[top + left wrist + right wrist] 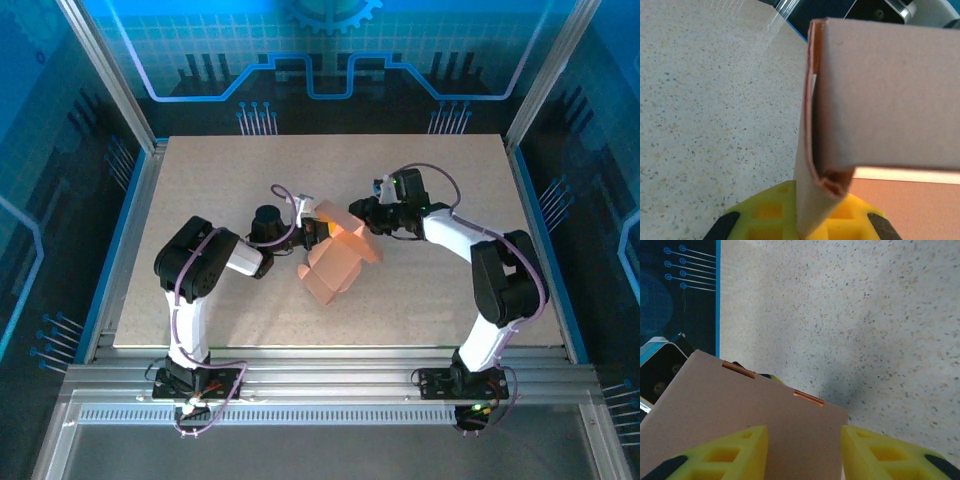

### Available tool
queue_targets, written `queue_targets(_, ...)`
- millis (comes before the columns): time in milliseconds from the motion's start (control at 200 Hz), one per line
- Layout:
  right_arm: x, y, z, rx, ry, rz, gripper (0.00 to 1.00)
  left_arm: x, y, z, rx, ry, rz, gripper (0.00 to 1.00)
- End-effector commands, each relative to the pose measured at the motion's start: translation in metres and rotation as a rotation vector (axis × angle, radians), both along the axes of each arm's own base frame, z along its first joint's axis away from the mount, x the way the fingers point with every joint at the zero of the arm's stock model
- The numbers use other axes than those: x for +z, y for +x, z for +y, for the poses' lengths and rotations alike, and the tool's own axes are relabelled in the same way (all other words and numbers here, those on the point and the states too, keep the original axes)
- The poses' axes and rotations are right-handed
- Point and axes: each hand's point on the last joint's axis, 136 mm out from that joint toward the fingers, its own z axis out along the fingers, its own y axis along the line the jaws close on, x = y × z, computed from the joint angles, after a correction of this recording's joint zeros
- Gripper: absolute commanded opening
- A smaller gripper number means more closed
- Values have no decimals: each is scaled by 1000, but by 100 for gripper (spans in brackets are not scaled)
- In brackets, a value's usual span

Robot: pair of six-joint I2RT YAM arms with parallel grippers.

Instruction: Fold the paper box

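Note:
The salmon-orange paper box (pixel 335 272) stands partly folded at the middle of the table, between the two arms. My left gripper (pixel 317 233) reaches in from the left and is shut on an upright wall of the paper box (pixel 890 95); its yellow fingers (pixel 765 210) pinch the thin card, whose top panel bends over to the right. My right gripper (pixel 358 221) comes in from the right at the box's upper edge. Its yellow fingers (pixel 880 450) stand apart, and a flat panel of the paper box (pixel 740 400) with two slots lies between and behind them.
The speckled beige tabletop (pixel 440 180) spreads out on every side of the box. Aluminium frame rails (pixel 330 375) run along the near edge, where both arm bases are bolted. Blue printed walls (pixel 330 60) enclose the back and sides.

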Motion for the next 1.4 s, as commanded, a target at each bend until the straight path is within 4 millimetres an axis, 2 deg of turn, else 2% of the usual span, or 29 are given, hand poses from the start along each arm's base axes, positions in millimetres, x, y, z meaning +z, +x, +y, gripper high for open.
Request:
queue_targets(0, 2, -7, 17, 51, 27, -11, 41, 9, 10, 0, 15, -26, -4, 0)
queue_targets(270, -13, -29, 41, 106, -20, -4, 38, 6, 20, 2, 67, -45, 60, 0)
queue_targets(485, -32, -42, 57, 62, -72, 6, 33, 6, 27, 3, 97, -51, 93, 0)
queue_targets(605, -38, -43, 56, 22, -61, 17, 33, 6, 29, 5, 109, -61, 112, 0)
queue_targets(725, -34, -39, 46, -10, -80, -2, 34, 3, 29, 9, 116, -56, 120, 0)
queue_targets(941, -11, -26, 20, -64, -63, -56, 40, 2, 26, 21, 129, -36, 86, 0)
queue_targets(1276, 11, -14, -24, -146, -66, -117, 62, 5, 16, 23, 101, 26, 9, 0)
queue_targets(1396, 18, -11, -48, -197, -98, -143, 67, 0, 20, 34, 165, 93, 17, 0)
